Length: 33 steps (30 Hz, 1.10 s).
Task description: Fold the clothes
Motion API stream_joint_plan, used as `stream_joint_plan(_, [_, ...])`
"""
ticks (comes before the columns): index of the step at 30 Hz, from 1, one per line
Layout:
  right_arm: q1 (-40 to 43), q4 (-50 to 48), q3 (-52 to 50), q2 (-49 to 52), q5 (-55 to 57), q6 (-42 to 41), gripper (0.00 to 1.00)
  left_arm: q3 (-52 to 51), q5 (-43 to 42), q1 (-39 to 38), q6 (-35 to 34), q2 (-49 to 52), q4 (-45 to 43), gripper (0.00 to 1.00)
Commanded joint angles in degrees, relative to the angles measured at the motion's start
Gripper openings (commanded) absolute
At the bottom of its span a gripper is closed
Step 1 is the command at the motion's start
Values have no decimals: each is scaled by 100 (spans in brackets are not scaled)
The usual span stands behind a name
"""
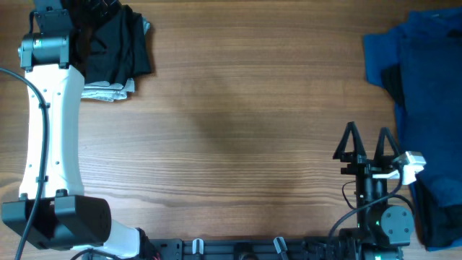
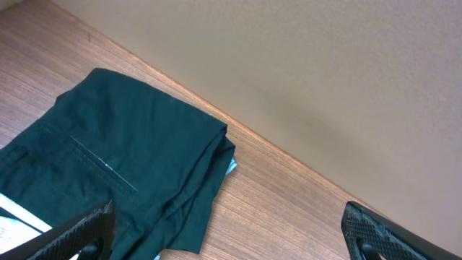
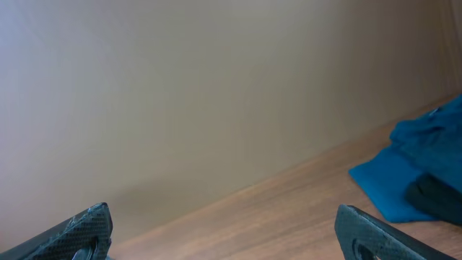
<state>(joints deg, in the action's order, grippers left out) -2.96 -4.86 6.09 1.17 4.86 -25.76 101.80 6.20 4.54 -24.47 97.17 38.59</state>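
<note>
Tabletop (image 1: pixel 238 108) from above: black shorts (image 1: pixel 115 43) far left, blue cloth heap (image 1: pixel 426 87) far right, two robot arms.

L to R: white left arm (image 1: pixel 50 130) reaches to the back-left corner, where the shorts lie in a layered bundle on top of a pale folded piece (image 1: pixel 108 92) whose edge pokes out toward the front. L gripper (image 2: pixel 227 217) is over the shorts' edge in the image, fingers spread wide, nothing pinched. Its wrist cam shows dark cloth by one finger and bare wood btwn the two; can't tell if it touches the cloth. R gripper (image 1: pixel 368 133) is near the front right, fingers spread wide, holding nothing. It is just beside the heap of dark-blue and black cloth along the right edge.
</note>
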Motion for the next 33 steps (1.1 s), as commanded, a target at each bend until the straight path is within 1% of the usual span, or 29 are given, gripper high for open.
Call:
stream_joint_plan(1, [-39,-76,-98,-98,-435,1008,100,-11,76,-31,4,13,-17,100])
stream_joint_plan(3, [-39,-72,-188,-98,-490,1231,100,-11,76,-31,4,13,-17,100])
stream_joint_plan(9, [-39,-273,-584,-98,-538,1274,100,-11,76,-31,4,13,-17,100])
stream_joint_plan(12, [-42,-245,-581,-98,-715,1639,100,-11,76,-31,4,13,-17,100])
stream_joint_plan(14, [-42,-37,-581,-98,-791,1832,100,-11,76,-31,4,13,-17,100])
stream_joint_plan(18, [-39,459,-581,-98,-787,1851,100,-11,76,-31,4,13,-17,100])
stream_joint_plan(33, [-39,474,-579,-94,-789,1788,100,-11,74,-31,4,13,-17,100])
